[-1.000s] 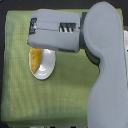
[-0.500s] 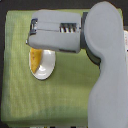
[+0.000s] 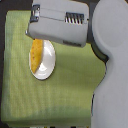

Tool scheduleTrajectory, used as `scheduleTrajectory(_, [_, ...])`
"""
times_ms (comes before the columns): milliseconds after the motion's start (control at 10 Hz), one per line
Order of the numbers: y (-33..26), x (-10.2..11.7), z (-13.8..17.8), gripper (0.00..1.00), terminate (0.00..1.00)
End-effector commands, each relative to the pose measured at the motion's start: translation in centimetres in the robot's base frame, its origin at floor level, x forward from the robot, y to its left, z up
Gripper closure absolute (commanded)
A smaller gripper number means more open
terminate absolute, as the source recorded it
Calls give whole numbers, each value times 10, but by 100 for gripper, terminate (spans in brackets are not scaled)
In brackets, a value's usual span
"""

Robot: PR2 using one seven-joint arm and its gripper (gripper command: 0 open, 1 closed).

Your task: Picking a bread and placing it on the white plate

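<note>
While my grey arm (image 3: pixel 107 75) fills the exterior view's right, its boxy forearm housing has drifted up and toward that side, baring more of the green cloth (image 3: pixel 70 85). Below it sits the white plate (image 3: pixel 49 62), now mostly uncovered. On its left half lies the bread (image 3: pixel 36 54), so I judge the placing done. My gripper is hidden; its state I cannot tell.

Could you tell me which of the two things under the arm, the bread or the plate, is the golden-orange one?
The bread: long and golden-orange, lying along the exterior view's left part of the oval white plate.
</note>
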Motion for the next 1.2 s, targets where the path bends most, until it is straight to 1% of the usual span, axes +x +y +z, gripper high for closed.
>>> scheduleTrajectory(0, [-53, 5, 52, 0, 0])
scheduleTrajectory(100, [-86, 4, 51, 0, 0])
scheduleTrajectory(300, [-132, 4, 51, 0, 0])
scheduleTrajectory(500, [-198, -1, 49, 0, 0])
scheduleTrajectory(1100, [-299, -20, 38, 0, 0])
